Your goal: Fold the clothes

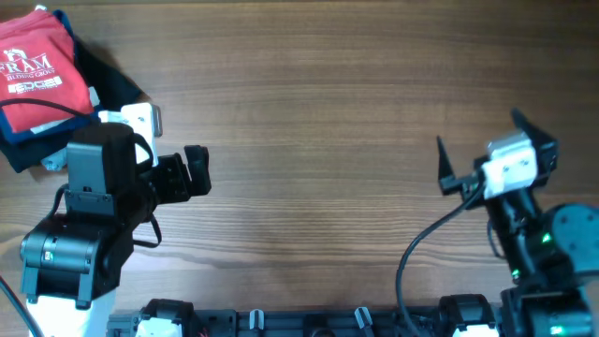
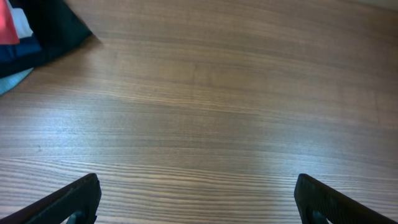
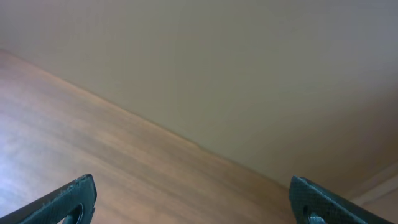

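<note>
Left gripper and right gripper both gape empty; red cotton T-shirt with white lettering sits bunched far-left, much nearer my left one.

Wooden table, left hand spread wide at bottom corners, red T-shirt edge among dark clothes top left
</note>
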{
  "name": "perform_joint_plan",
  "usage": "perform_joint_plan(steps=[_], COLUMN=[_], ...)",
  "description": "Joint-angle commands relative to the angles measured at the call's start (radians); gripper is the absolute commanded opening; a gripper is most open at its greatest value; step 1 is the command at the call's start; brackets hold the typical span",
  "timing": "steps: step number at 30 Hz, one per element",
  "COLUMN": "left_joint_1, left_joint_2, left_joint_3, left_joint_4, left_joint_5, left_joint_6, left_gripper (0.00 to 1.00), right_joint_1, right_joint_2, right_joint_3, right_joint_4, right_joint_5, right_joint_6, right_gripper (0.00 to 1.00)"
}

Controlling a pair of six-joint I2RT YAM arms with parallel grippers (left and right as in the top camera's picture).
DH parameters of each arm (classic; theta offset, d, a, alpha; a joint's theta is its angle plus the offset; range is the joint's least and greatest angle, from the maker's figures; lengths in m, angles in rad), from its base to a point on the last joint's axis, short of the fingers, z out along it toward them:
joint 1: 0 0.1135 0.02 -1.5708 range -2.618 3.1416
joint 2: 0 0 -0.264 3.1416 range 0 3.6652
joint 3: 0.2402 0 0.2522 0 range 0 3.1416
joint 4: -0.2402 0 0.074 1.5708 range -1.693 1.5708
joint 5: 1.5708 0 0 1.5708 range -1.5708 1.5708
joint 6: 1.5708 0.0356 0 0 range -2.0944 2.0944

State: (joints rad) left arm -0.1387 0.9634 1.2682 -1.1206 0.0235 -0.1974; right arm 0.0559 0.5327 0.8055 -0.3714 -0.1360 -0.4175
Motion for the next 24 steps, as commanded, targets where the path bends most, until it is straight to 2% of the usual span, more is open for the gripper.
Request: perform_joint_plan(steps=[1, 8, 12, 20, 24], left_joint_1=[-0.006, -0.006, -0.006, -0.006, -0.006], left_joint_2=[0.0, 0.0, 0.0, 0.0, 0.0], left_joint_3=[-0.005, -0.005, -0.005, -0.005, -0.005], left_joint_4=[0.002, 0.002, 0.002, 0.002, 0.002], left_joint_5=[-0.014, -0.014, -0.014, -0.014, -0.014], left_joint_6=[-0.01, -0.01, -0.01, -0.01, -0.01], left_gripper=[1.0, 1.0, 1.0, 1.0, 1.0], right_joint_1=[-0.005, -0.005, -0.005, -0.006, -0.006], right_joint_2=[-0.103, -0.325, -0.408, -0.53, -0.53], right_joint_3=[-0.16, -0.46, -0.57, -0.797, -0.8], right_joint_4=[0.085, 0.318, 0.417, 0.692, 0.66], right_joint_5=[-0.062, -0.065, -0.064, -0.064, -0.03], right_joint_6=[-0.008, 0.093, 0.135, 0.13, 0.13], right_gripper=[1.0, 1.0, 1.0, 1.0, 1.0])
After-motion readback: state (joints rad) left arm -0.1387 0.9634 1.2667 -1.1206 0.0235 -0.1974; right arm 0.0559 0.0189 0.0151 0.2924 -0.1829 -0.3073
